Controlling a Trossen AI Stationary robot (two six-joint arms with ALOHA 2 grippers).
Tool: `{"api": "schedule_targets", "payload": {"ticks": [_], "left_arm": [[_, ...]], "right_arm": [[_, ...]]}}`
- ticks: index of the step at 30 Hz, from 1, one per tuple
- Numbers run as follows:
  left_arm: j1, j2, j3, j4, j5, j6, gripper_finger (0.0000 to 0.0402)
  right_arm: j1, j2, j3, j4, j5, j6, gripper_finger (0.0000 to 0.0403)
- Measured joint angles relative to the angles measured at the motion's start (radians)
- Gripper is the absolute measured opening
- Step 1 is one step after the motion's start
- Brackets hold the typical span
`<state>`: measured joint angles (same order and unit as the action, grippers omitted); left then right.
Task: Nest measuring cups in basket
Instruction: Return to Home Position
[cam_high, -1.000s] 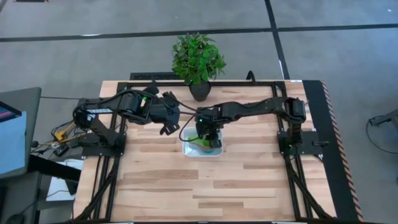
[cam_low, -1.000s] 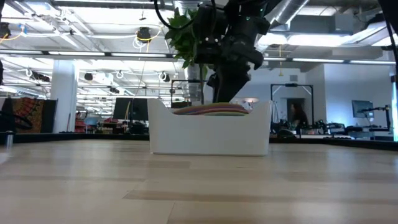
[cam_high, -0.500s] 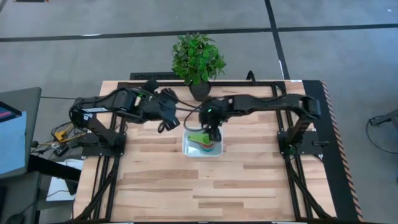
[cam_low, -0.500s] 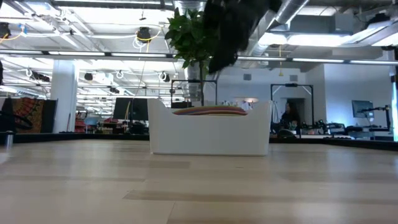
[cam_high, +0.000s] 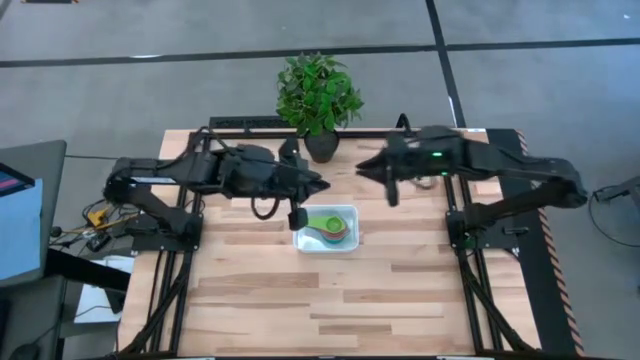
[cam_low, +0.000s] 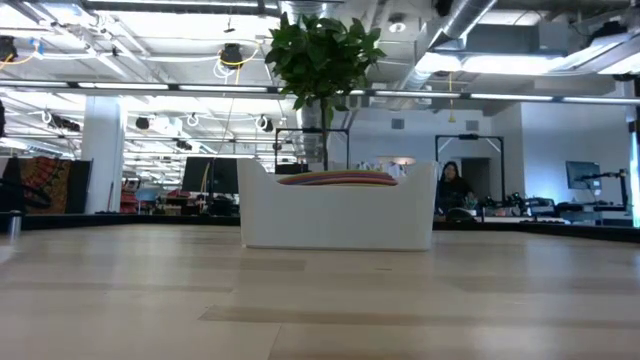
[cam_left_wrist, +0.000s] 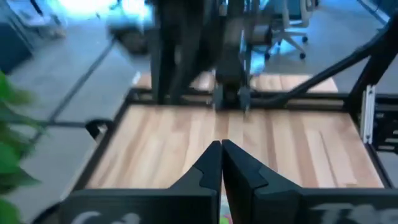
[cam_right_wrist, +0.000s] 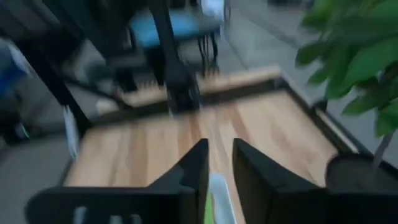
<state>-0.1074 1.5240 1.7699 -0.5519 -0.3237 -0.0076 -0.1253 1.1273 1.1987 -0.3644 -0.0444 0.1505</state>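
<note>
The white basket (cam_high: 326, 229) sits on the table's middle and shows side-on in the low view (cam_low: 338, 210). The measuring cups (cam_high: 324, 224) lie nested inside it, the green one on top and orange and red rims beneath; their stacked rims (cam_low: 338, 178) just top the basket's wall. My left gripper (cam_high: 321, 185) hovers shut and empty just past the basket's far left corner, pointing toward the table's right (cam_left_wrist: 221, 163). My right gripper (cam_high: 363, 168) hangs open and empty above the table, far right of the basket (cam_right_wrist: 219, 167). Neither gripper shows in the low view.
A dark pot with a green plant (cam_high: 318, 100) stands at the table's far edge, just behind both grippers. A black frame (cam_high: 500, 135) runs along the table's far and right sides. Bare wood (cam_high: 340, 300) lies near of the basket.
My right gripper has risen out of the basket and drawn back toward the table's far right. My left gripper has moved toward the table's right, up to the basket's far left corner. The nested cups stay in the basket.
</note>
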Motion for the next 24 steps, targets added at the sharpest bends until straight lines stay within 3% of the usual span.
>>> {"api": "schedule_targets", "payload": {"ticks": [6, 10, 14, 18, 22, 24], "left_arm": [[0.09, -0.166, -0.413, 0.293, 0.145, -0.074, 0.0], [0.136, -0.375, -0.681, 0.504, 0.162, -0.111, 0.0], [0.151, -0.554, -0.971, 0.733, 0.161, -0.093, 0.0], [0.152, -0.669, -1.198, 0.767, 0.179, 0.006, 0.0], [0.171, -0.767, -1.345, 0.808, 0.092, -0.089, 0.0], [0.172, -0.826, -1.4, 0.855, 0.075, -0.105, 0.0]], "right_arm": [[0.052, -0.202, -0.174, 0.132, 0.022, 0.088, 0.0045], [0.121, -0.306, -0.28, 0.14, 0.08, 0.089, 0.0011], [0.162, -0.393, -0.378, 0.212, 0.102, 0.088, 0.0014], [0.164, -0.435, -0.423, 0.143, 0.108, 0.027, 0.0014], [0.17, -0.448, -0.446, -0.014, 0.1, 0.008, 0.0008], [0.193, -0.467, -0.471, 0.005, 0.097, 0.001, 0.0006]]}}
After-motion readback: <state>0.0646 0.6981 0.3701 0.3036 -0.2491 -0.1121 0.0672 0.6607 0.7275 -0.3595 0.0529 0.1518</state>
